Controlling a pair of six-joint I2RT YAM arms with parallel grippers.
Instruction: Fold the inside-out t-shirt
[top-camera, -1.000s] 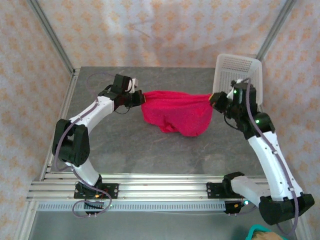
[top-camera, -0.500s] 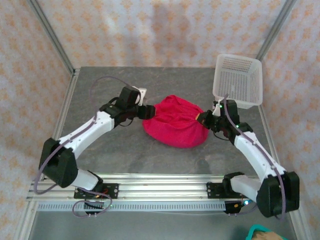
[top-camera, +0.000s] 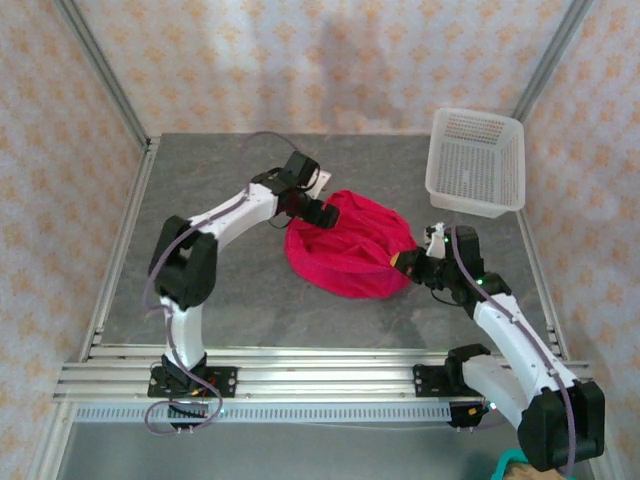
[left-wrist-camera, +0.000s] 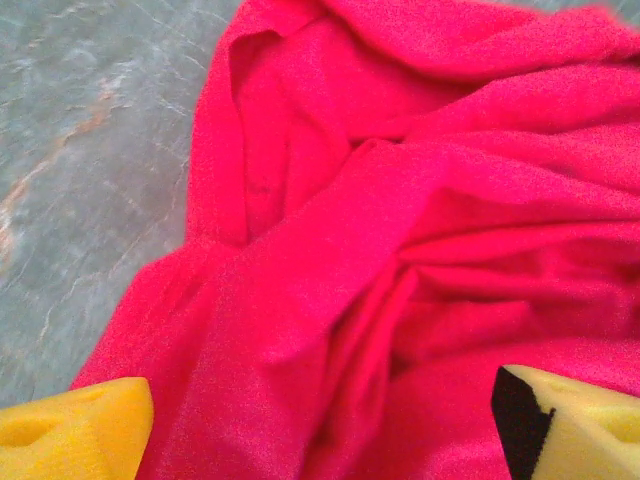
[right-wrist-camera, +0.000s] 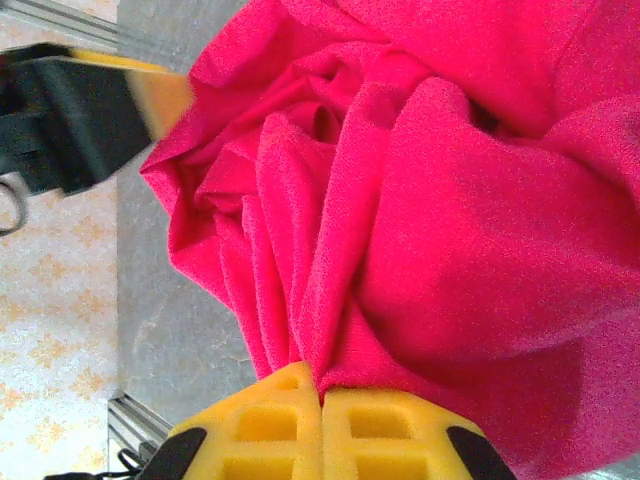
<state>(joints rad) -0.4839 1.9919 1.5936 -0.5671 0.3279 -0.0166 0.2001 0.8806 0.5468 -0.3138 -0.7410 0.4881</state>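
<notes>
The inside-out t-shirt lies in a crumpled red-pink heap on the grey table, near the middle. My left gripper hovers at the heap's upper left edge, open; its yellow pads stand wide apart over the folds of the t-shirt with nothing pinched. My right gripper is at the heap's right edge, shut on a gathered bunch of the t-shirt. Its yellow pads press together with cloth running out between them.
A white mesh basket stands at the back right of the table. Metal frame posts rise at the back corners. The aluminium rail with both arm bases runs along the near edge.
My left gripper has let go of the t-shirt and opened, and its arm swung right over the heap. The right gripper came down and nearer, and the stretched cloth collapsed into a heap.
</notes>
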